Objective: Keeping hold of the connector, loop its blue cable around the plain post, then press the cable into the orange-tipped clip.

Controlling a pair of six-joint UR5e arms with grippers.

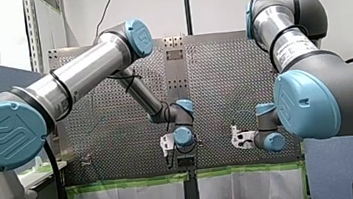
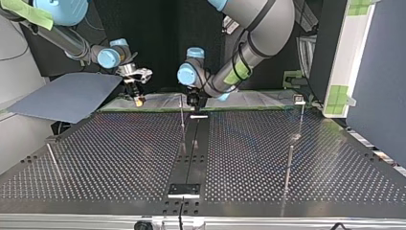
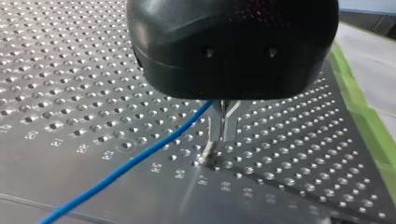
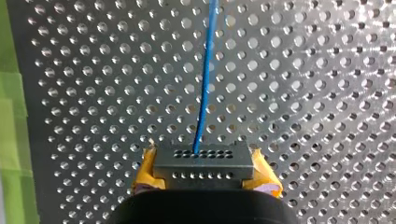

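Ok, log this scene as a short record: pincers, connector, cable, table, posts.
right pincer: yellow pads shut on connector
cable: blue, leaves connector, runs ahead over table
left pincer: metal fingers apparently shut on cable, low over table
posts: thin rods, upright on table
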